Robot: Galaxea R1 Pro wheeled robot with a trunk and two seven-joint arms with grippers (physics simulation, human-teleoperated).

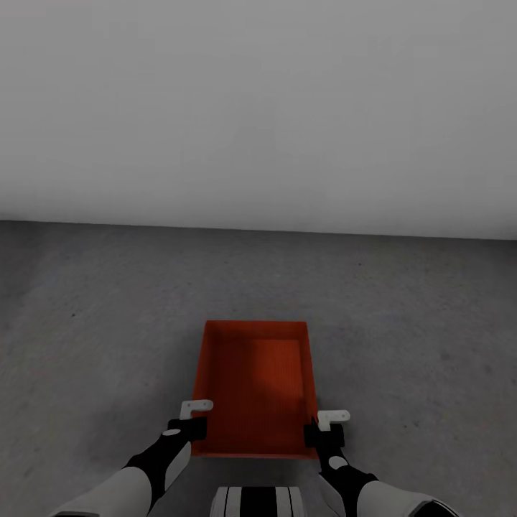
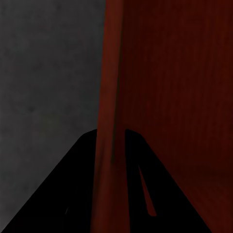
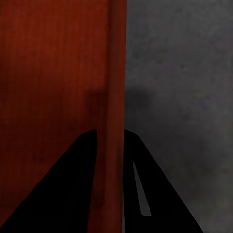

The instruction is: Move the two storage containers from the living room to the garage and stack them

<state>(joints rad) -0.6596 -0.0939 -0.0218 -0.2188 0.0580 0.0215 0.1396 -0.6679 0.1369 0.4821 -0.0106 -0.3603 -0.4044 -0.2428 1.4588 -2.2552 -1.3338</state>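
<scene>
Both pincers are gripping one red-orange storage container (image 1: 255,388) over the grey concrete floor (image 1: 108,323).

In the lower middle of the head view, the left pincer (image 1: 188,425) is clamping the bin's left wall near its near corner, and the right pincer (image 1: 324,429) is clamping the right wall. In each wrist view the red wall is running between the dark fingers (image 2: 73,194) (image 3: 160,194), with the floor on the outer side. A plain white wall (image 1: 258,108) is filling the upper half.
</scene>
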